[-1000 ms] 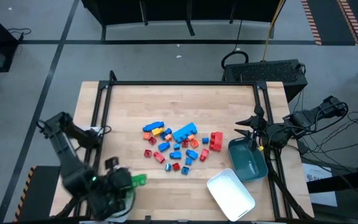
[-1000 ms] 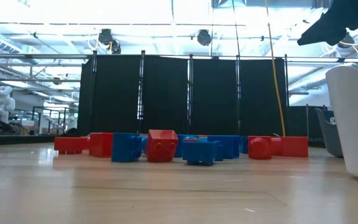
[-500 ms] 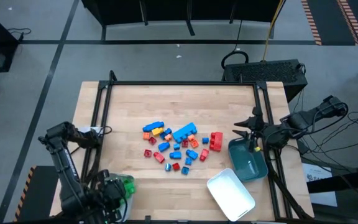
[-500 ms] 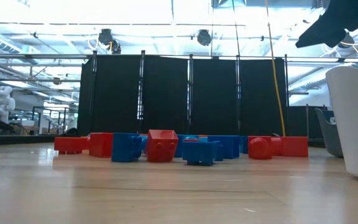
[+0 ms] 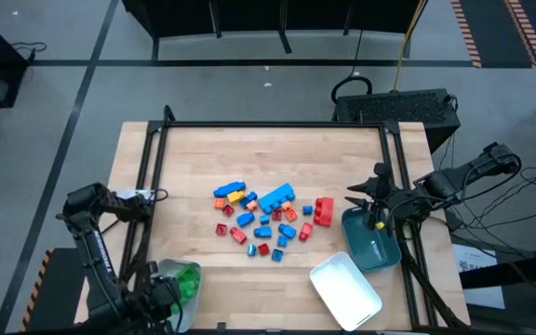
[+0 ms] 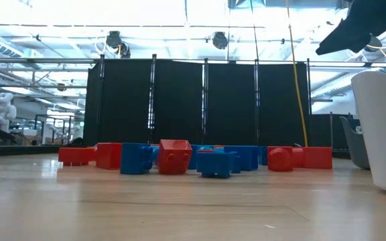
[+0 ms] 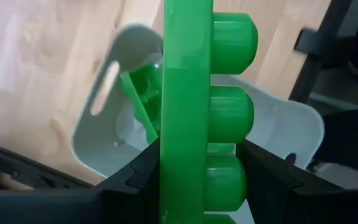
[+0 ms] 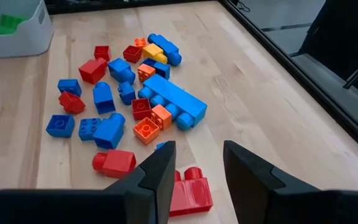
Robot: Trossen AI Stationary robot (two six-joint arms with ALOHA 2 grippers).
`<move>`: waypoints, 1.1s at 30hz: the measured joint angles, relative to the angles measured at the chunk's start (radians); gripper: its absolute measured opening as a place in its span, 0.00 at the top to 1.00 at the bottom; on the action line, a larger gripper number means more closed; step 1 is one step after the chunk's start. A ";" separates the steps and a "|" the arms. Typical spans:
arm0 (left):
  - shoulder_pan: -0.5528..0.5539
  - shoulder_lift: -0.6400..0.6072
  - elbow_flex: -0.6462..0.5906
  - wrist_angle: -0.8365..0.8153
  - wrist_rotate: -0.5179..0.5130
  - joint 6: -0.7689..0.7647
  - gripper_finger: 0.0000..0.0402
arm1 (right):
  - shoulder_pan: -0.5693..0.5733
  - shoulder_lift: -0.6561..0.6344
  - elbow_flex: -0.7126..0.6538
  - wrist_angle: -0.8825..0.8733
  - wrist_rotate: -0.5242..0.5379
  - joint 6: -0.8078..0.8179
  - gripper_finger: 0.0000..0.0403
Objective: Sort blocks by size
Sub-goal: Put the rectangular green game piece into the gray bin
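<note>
The blocks (image 5: 266,216), blue, red and orange bricks, lie in a loose pile on the wooden table's middle; they also show in the right wrist view (image 8: 135,106) and the low view (image 6: 179,158). My left gripper (image 5: 177,285) is at the near left corner, shut on a long green brick (image 7: 186,93) above a pale grey tray (image 7: 281,124) that holds other green bricks (image 7: 140,93). My right gripper (image 5: 366,200) is open and empty, right of the pile and above the teal tray (image 5: 372,244). My left gripper pinches the long green brick between its two fingers, near one end (image 7: 188,165). One finger is on the studded face, the other on the opposite face. The brick reaches out past the fingertips and is lifted clear above the grey tray.
A white tray (image 5: 345,288) lies at the near right, beside the teal tray. A dark frame (image 5: 273,126) runs along the table's far, left and right edges. Bare wood lies between the pile and the grey tray (image 5: 164,271).
My left gripper has carried the green brick toward the table's near left corner and now stands over the grey tray. My right gripper has barely moved, still open.
</note>
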 joint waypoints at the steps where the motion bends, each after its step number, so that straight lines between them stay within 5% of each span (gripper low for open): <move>1: 0.000 -0.002 -0.017 0.016 0.003 0.004 0.58 | 0.000 0.002 0.000 0.007 0.000 0.000 0.71; 18: -0.012 -0.091 -0.301 0.412 0.053 0.042 0.58 | 0.000 0.002 0.000 0.028 0.000 0.000 0.71; 33: -0.021 -0.091 -0.329 0.528 0.099 0.096 0.58 | 0.000 0.002 0.000 0.028 0.000 0.007 0.71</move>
